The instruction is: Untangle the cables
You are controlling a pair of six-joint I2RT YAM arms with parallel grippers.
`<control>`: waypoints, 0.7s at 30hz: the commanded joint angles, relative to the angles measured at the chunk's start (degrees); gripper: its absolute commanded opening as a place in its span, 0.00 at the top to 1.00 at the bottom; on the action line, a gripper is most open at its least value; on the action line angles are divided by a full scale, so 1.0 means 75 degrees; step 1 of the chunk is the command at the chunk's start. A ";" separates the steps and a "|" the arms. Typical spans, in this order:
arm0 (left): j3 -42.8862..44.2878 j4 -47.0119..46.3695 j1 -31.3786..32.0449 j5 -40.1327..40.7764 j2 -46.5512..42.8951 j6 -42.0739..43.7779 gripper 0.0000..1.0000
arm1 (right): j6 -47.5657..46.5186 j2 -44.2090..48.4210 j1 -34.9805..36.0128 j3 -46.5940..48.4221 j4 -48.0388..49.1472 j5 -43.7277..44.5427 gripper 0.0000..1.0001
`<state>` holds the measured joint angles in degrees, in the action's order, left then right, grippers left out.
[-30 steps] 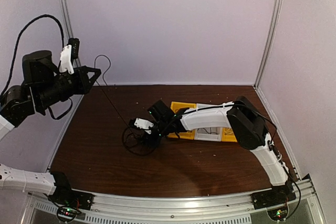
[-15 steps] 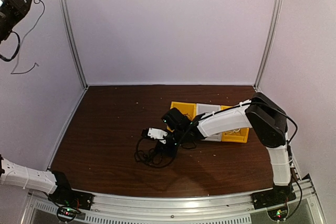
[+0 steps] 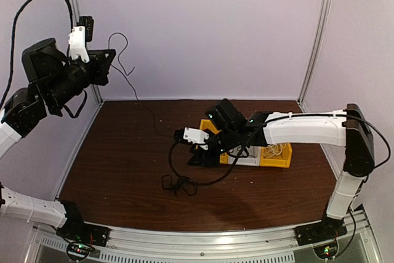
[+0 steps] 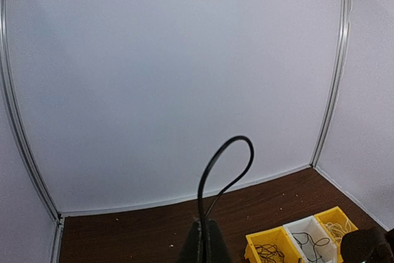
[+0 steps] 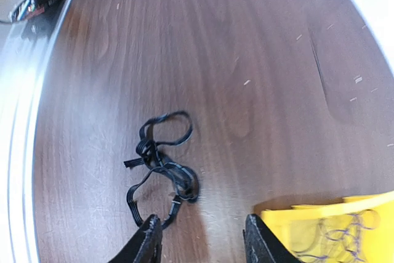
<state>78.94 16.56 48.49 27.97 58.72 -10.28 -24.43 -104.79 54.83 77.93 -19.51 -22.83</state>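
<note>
1. The left gripper (image 3: pixel 108 64) hangs high above the table's (image 3: pixel 111 170) left rear corner. Its jaws are pinched tight on a thin black cable (image 4: pixel 239 140).
2. From the wrist camera we see that cable rise straight out of the closed fingertips and curl into a narrow upright loop against the pale wall. It then drops back toward the gripper.
3. In the overhead view the same cable runs down and to the right from the raised gripper. It meets the wood near the middle of the table's back half, so its long axis slants from upper left to lower right.
4. The right gripper (image 5: pixel 203 241) reaches in from the right and hovers low over the table centre. Its fingers stand apart with nothing between them.
5. The cable tangle (image 5: pixel 161 163) lies flat on the wood just ahead of those open fingers, offset toward the left finger (image 5: pixel 149 238).
6. We see the tangle stretch lengthwise away from the right gripper, with a small open loop at its far end. Its nearest strand trails back almost to the left fingertip. We cannot tell whether the two touch.
7. Overhead, the tangle sits in front of and left of the right gripper, nearer the arm bases.
8. A yellow bin (image 5: pixel 308 217) holding thin wires sits just right of the right gripper.
</note>
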 commanded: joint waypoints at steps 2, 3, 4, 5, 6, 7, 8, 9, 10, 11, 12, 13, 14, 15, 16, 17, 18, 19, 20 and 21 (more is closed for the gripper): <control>-0.1064 -0.0662 -0.0008 -0.0193 -0.0644 -0.0887 1.00 | -0.0197 0.0984 -0.0243 -0.0302 -0.0424 0.0395 0.52; -0.1284 -0.0719 -0.0008 -0.0290 -0.0682 -0.1026 1.00 | -0.0166 0.1136 -0.0327 -0.0345 -0.0410 0.0331 0.52; -0.1463 -0.0740 -0.0008 -0.0350 -0.0682 -0.1130 1.00 | -0.0148 0.1267 -0.0397 -0.0408 -0.0371 0.0247 0.52; -0.1611 -0.0742 -0.0008 -0.0416 -0.0669 -0.1235 1.00 | -0.0176 0.1405 -0.0467 -0.0483 -0.0343 0.0170 0.52; -0.1766 -0.0743 -0.0008 -0.0448 -0.0646 -0.1337 1.00 | -0.0225 0.1510 -0.0503 -0.0558 -0.0285 0.0151 0.52; -0.1995 -0.0744 -0.0008 -0.0468 -0.0613 -0.1484 1.00 | -0.0234 0.1594 -0.0531 -0.0635 -0.0180 0.0189 0.52; -0.2183 -0.0775 -0.0008 -0.0509 -0.0600 -0.1620 1.00 | -0.0235 0.1661 -0.0547 -0.0710 -0.0080 0.0223 0.52; -0.2402 -0.0821 -0.0008 -0.0567 -0.0580 -0.1768 1.00 | -0.0235 0.1683 -0.0575 -0.0756 0.0003 0.0232 0.52; -0.2600 -0.0851 -0.0008 -0.0613 -0.0567 -0.1922 1.00 | -0.0221 0.1674 -0.0583 -0.0778 0.0050 0.0223 0.52; -0.2799 -0.0857 -0.0008 -0.0653 -0.0564 -0.2070 1.00 | -0.0197 0.1638 -0.0588 -0.0768 0.0057 0.0176 0.52; -0.2975 -0.0849 -0.0008 -0.0693 -0.0556 -0.2204 1.00 | -0.0191 0.1592 -0.0590 -0.0740 0.0049 0.0112 0.52; -0.3120 -0.0848 -0.0008 -0.0762 -0.0567 -0.2294 1.00 | -0.0189 0.1537 -0.0585 -0.0706 0.0047 0.0041 0.52; -0.3236 -0.0848 -0.0008 -0.0836 -0.0574 -0.2368 1.00 | -0.0189 0.1487 -0.0584 -0.0647 0.0052 -0.0037 0.52; -0.3302 -0.0851 -0.0008 -0.0911 -0.0572 -0.2397 1.00 | -0.0178 0.1436 -0.0588 -0.0592 0.0057 -0.0113 0.52; -0.3335 -0.0805 -0.0008 -0.0952 -0.0575 -0.2437 1.00 | -0.0148 0.1374 -0.0584 -0.0513 0.0067 -0.0194 0.52; -0.3335 -0.0743 -0.0008 -0.0987 -0.0575 -0.2473 1.00 | -0.0116 0.1313 -0.0584 -0.0436 0.0069 -0.0304 0.52; -0.3321 -0.0690 -0.0008 -0.1022 -0.0580 -0.2493 1.00 | -0.0084 0.1256 -0.0590 -0.0350 0.0086 -0.0383 0.52; -0.3301 -0.0663 -0.0008 -0.1060 -0.0590 -0.2506 1.00 | -0.0039 0.1193 -0.0585 -0.0253 0.0108 -0.0452 0.52; -0.3279 -0.0655 -0.0008 -0.1091 -0.0602 -0.2518 1.00 | 0.0004 0.1118 -0.0584 -0.0159 0.0126 -0.0518 0.52; -0.3238 -0.0656 -0.0008 -0.1121 -0.0602 -0.2525 1.00 | 0.0039 0.1038 -0.0584 -0.0028 0.0118 -0.0568 0.52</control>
<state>53.67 14.22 48.47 21.58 55.07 -27.18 -25.32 -94.89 50.39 74.00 -19.81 -24.25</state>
